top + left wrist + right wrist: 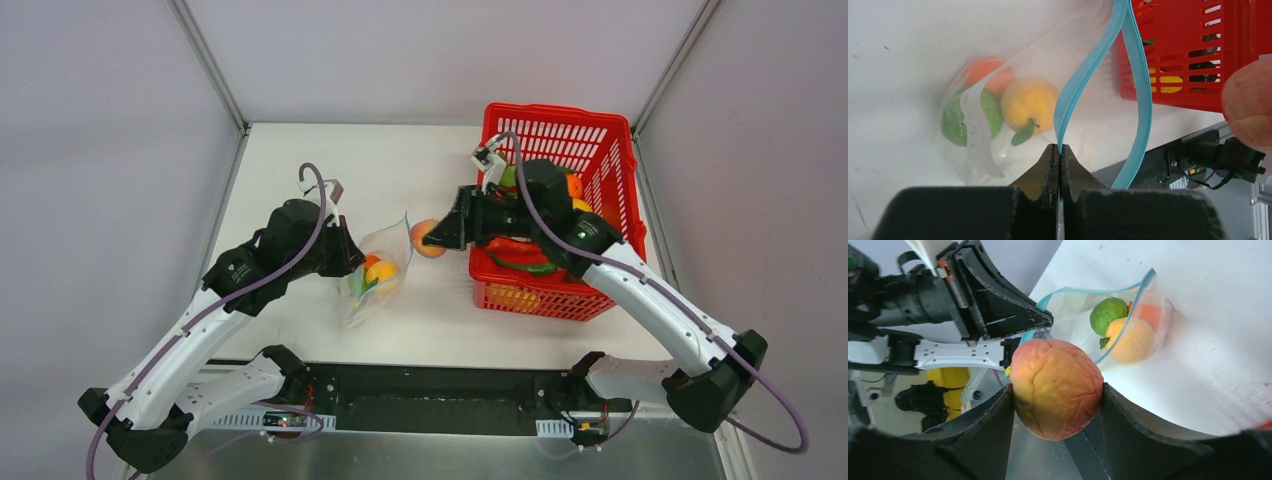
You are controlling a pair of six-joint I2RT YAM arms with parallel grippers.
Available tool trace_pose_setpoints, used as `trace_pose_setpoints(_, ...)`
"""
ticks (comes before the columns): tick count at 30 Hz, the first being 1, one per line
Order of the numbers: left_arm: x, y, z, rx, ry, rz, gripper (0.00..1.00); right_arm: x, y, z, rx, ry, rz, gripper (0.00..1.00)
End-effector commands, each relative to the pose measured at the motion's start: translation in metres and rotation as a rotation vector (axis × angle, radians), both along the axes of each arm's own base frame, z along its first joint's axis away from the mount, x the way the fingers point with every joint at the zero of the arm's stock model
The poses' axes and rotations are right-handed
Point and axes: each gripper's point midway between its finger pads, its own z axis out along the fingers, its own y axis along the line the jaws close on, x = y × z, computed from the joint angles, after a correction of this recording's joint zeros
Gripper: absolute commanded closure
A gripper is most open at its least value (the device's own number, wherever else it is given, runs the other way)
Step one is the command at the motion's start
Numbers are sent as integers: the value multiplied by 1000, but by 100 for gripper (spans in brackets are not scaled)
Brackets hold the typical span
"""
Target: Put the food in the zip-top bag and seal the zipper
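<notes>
While the left gripper (1059, 150) pinches the zipper (1083, 75) of the zip-top bag (380, 275) resting mid-way across the table (300, 170), the right gripper (1056, 389) clamps a peach (427, 238) just beside its open mouth.

Robot lab cell — white panels (100, 150), aluminium posts (211, 65)

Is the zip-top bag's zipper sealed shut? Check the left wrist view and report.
No. The two teal strips of the zipper bow wide apart, leaving the mouth of the zip-top bag open.
</notes>
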Motion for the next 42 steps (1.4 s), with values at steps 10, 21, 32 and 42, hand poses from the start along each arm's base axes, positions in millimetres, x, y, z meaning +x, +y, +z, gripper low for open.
trace_pose_setpoints(10,1,-3,12,-50,-29,2,100,17,73,-27,-253,-210,-72,55)
trace_pose_setpoints(21,2,4,15,-44,-51,30,100,-10,91,-36,-240,-180,100,41)
trace_pose_setpoints(32,3,11,16,-44,-73,63,100,-28,90,-23,-192,-178,184,13)
trace_pose_setpoints(42,4,15,14,-36,-76,86,100,10,41,0,-206,-259,-164,29)
